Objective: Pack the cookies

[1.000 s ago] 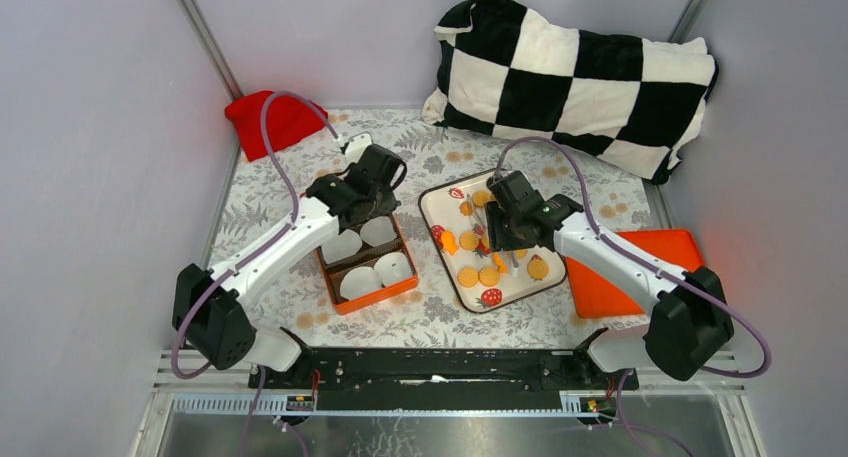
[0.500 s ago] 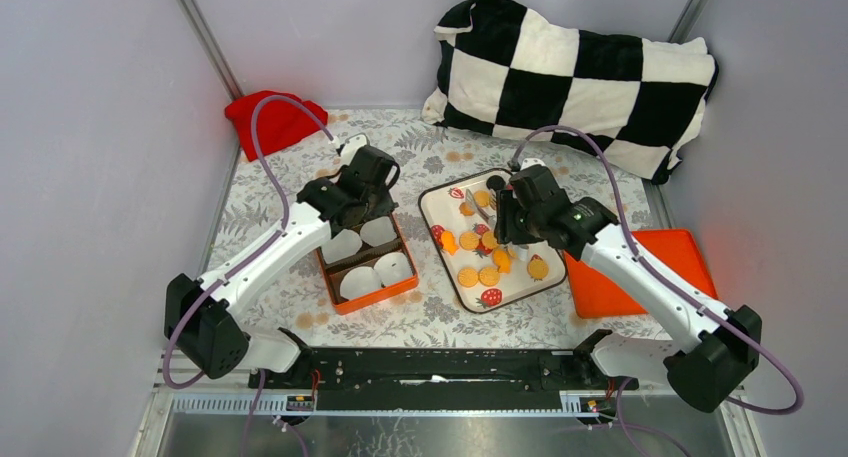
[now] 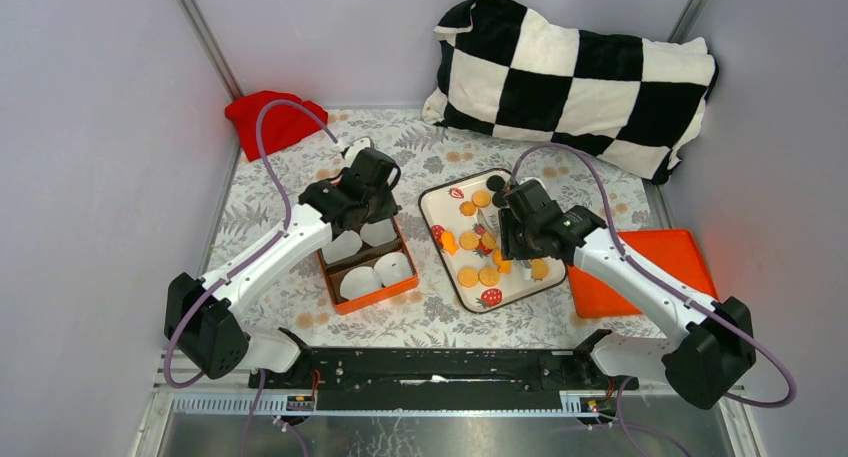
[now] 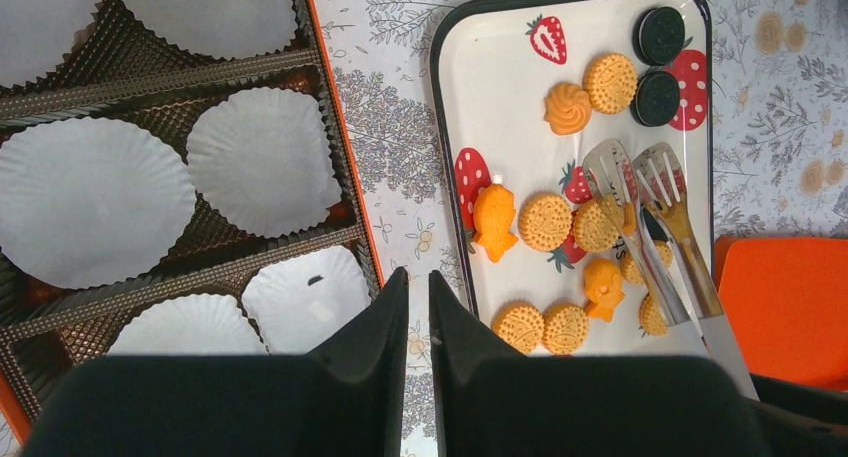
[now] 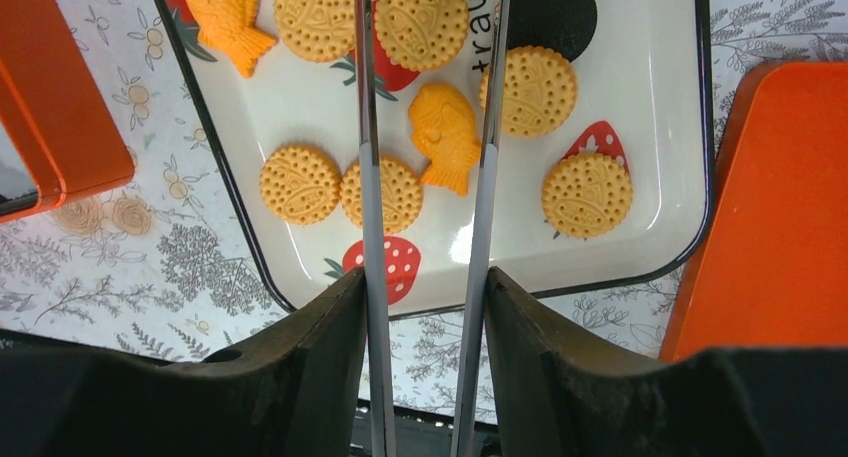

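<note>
Pick-up step. Your right end effector (image 5: 425, 297) clamps steel tongs (image 5: 367, 177), seemingly open over round golden cookies (image 5: 420, 22); squeeze next. Your left end effector (image 4: 418, 287): narrow, empty.

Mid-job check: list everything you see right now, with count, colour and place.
cookies: about twelve, mostly golden-orange, two black, on the white tray
white tray: one, white with red strawberry pictures, mid-table
tongs: one pair, silver, tips over the tray
box: one, orange with brown insert, left of the tray
paper cups: six visible, white, in the box
orange lid: one, right of the tray
red cloth: one, far left corner
pillow: one, black-and-white checked, far right
tablecloth: one, pale floral, covers the table
left gripper: shut, empty, over the box's tray-side edge
right gripper: part open, holding the tongs, above the tray
</note>
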